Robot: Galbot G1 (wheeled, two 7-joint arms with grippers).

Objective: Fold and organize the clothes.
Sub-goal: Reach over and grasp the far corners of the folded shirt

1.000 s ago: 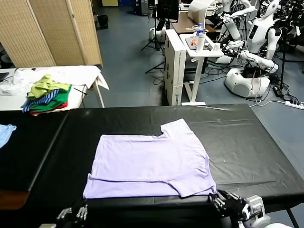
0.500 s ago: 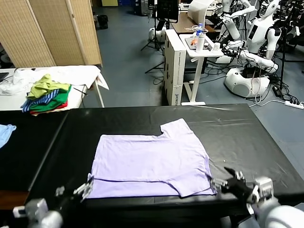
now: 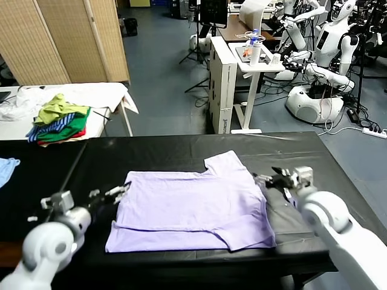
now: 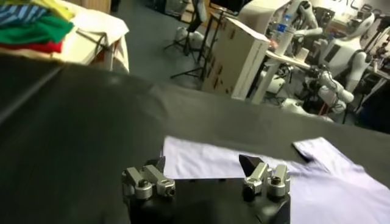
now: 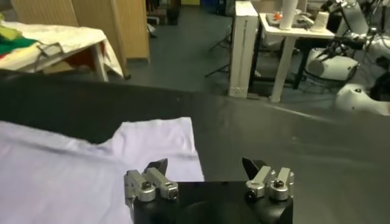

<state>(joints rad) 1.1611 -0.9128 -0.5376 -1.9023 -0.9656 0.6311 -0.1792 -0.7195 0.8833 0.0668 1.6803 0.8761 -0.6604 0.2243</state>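
The pale lavender T-shirt (image 3: pixel 190 208) lies spread flat, its lower part folded up in a band, on the black-covered table (image 3: pixel 181 151), neck opening toward the right edge and one short sleeve (image 3: pixel 227 163) projecting at the far right corner.

The left gripper (image 3: pixel 115 193) is at the shirt's left edge, near its far-left corner, fingers spread and holding nothing. The right gripper (image 3: pixel 272 179) is just off the shirt's right edge, beside the projecting sleeve, fingers likewise spread and empty. The shirt thus lies between the two grippers.

The left wrist view shows the left gripper (image 4: pixel 204 169) with jaws wide apart above bare black cloth, the T-shirt (image 4: pixel 317 182) just ahead of its fingertips (image 4: pixel 250 163); contact cannot be judged. The right wrist view shows the right gripper (image 5: pixel 207 165) with jaws wide apart, one fingertip over the T-shirt (image 5: pixel 73 170) near the sleeve and the other over the bare table (image 5: pixel 304 152).

Only the head view shows the whole garment, a light blue garment (image 3: pixel 6 169) at the far left, and a pile of green, yellow, striped and red clothes (image 3: pixel 59 125) on a white side table (image 3: pixel 103 96). The left wrist view catches that pile (image 4: pixel 33 27) only in part.
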